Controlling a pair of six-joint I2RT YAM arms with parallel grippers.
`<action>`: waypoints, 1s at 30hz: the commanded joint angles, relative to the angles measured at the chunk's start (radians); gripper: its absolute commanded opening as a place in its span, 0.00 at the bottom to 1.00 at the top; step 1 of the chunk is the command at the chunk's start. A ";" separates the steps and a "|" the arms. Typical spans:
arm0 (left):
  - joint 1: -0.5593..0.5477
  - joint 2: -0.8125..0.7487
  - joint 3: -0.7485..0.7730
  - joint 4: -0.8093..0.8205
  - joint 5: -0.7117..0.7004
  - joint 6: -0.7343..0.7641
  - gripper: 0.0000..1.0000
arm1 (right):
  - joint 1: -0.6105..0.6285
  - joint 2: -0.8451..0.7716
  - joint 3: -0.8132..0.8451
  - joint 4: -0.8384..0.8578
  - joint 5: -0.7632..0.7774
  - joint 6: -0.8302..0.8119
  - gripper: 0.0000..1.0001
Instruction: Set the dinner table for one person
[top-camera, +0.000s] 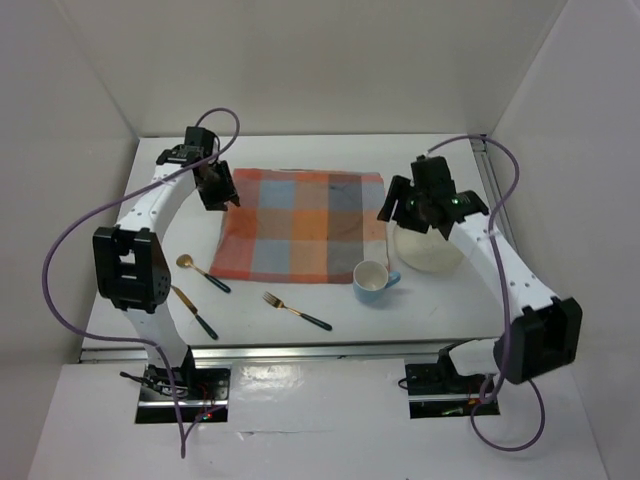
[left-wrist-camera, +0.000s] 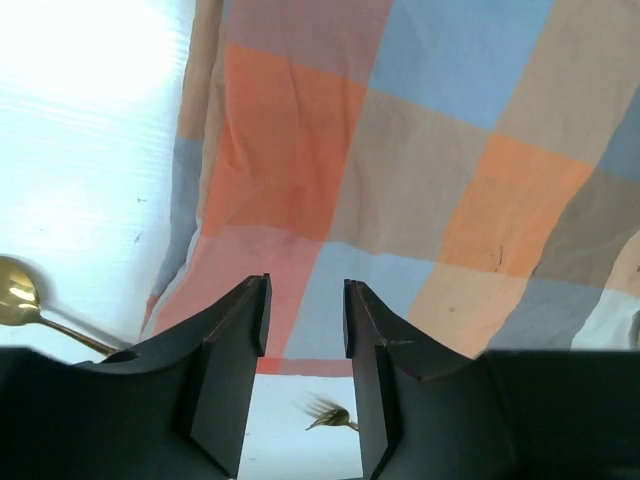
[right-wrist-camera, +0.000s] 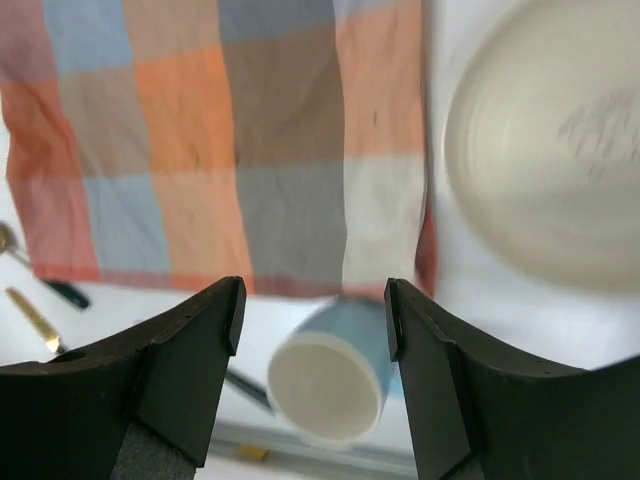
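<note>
L pincer (left-wrist-camera: 305, 300) open, empty, over cloth (left-wrist-camera: 400, 200); R pincer (right-wrist-camera: 314, 300) open, empty, near plate (right-wrist-camera: 550, 150).

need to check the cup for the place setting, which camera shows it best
Top external: the whole cup shows, handle included, standing by the checked cloth's near right corner. Right wrist shows it close but partly behind the right claw. Left wrist does not show it.

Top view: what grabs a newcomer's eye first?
The orange-and-blue checked cloth spread in the middle, an open gripper over each side: left gripper at its far-left corner, right gripper at its right edge beside a cream plate. A blue cup sits by the cloth's near-right corner; a gold spoon and fork lie in front, toward the left.
</note>
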 joint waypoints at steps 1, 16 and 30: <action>-0.002 0.038 -0.047 0.040 -0.019 0.012 0.52 | 0.065 -0.115 -0.103 -0.163 0.015 0.175 0.70; -0.002 0.156 -0.291 0.146 0.020 -0.030 0.26 | 0.212 -0.211 -0.295 -0.240 0.048 0.470 0.70; -0.002 -0.009 -0.148 0.025 -0.010 -0.028 0.68 | 0.212 -0.151 -0.390 -0.103 0.059 0.500 0.42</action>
